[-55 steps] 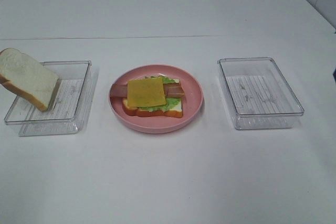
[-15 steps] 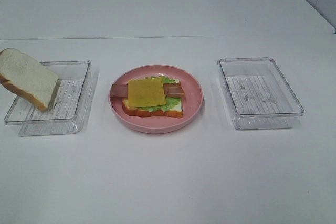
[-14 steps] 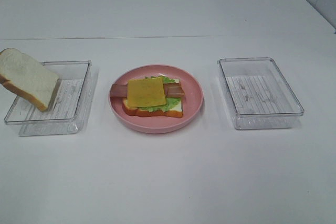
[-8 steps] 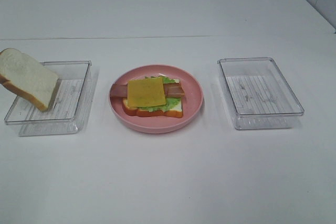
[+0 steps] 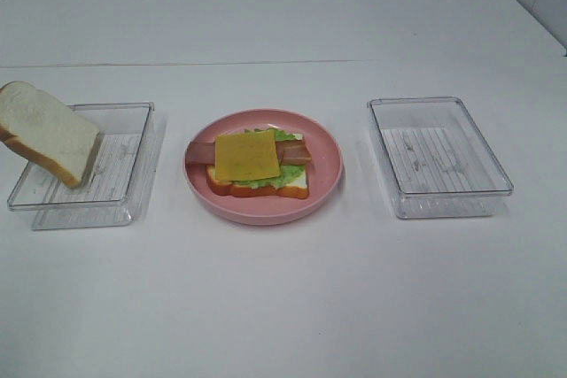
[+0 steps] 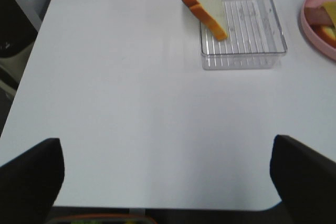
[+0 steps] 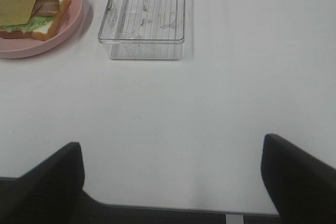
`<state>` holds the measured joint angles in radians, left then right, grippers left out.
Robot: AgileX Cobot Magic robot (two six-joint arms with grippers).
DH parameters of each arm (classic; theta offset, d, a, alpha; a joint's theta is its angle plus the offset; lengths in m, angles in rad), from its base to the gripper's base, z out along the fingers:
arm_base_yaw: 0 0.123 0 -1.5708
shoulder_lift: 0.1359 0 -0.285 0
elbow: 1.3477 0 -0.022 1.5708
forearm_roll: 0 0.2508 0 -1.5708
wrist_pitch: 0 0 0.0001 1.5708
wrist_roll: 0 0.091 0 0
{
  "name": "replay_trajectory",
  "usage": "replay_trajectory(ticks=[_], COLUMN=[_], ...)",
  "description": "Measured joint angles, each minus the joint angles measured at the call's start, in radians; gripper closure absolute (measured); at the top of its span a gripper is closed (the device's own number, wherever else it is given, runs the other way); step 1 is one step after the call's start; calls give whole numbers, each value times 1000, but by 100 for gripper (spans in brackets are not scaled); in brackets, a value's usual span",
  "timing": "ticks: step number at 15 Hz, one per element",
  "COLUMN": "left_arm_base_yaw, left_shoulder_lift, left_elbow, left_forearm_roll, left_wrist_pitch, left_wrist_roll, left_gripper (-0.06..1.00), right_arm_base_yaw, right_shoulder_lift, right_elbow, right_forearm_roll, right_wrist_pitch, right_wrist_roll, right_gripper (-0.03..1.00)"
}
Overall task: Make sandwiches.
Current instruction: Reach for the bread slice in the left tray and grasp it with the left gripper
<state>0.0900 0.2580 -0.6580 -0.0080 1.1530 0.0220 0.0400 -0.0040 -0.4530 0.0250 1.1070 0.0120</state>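
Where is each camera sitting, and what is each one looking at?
Exterior high: up above, facing down at the table; pink plate with the open sandwich, a clear tray each side, a bread slice leaning in the left tray. No robot parts show.
Left wrist: on the left arm, facing the table; its open left gripper frames the view.
Right wrist: on the right arm; its open right gripper frames the empty right tray.
Shared: all see the pink plate.

A pink plate (image 5: 328,170) bears yellow-orange cheese (image 5: 247,154), reddish-brown bacon (image 5: 295,152), green lettuce (image 5: 280,174) and white, orange-crusted bread (image 5: 266,189); clear ribbed trays (image 5: 440,158) flank it on a white table (image 5: 283,307).
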Motion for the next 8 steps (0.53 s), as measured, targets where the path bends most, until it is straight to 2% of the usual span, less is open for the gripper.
replay_trajectory(ticks=[2, 4, 8], left_arm_base_yaw=[0, 0, 0], left_shoulder_lift=[244, 546, 949], left_elbow=[-155, -358, -621], left_forearm_roll=[0, 8, 8], left_wrist_pitch=[60, 63, 62], left_wrist_roll=[1, 37, 83], left_gripper=[-4, -4, -4], right_arm_base_yaw=[0, 0, 0], right_shoulder_lift=[0, 0, 0], right_elbow=[0, 0, 0], right_forearm_roll=[0, 0, 0], right_wrist_pitch=[0, 0, 0], right_wrist_roll=[0, 0, 0], right_gripper=[9, 9, 9])
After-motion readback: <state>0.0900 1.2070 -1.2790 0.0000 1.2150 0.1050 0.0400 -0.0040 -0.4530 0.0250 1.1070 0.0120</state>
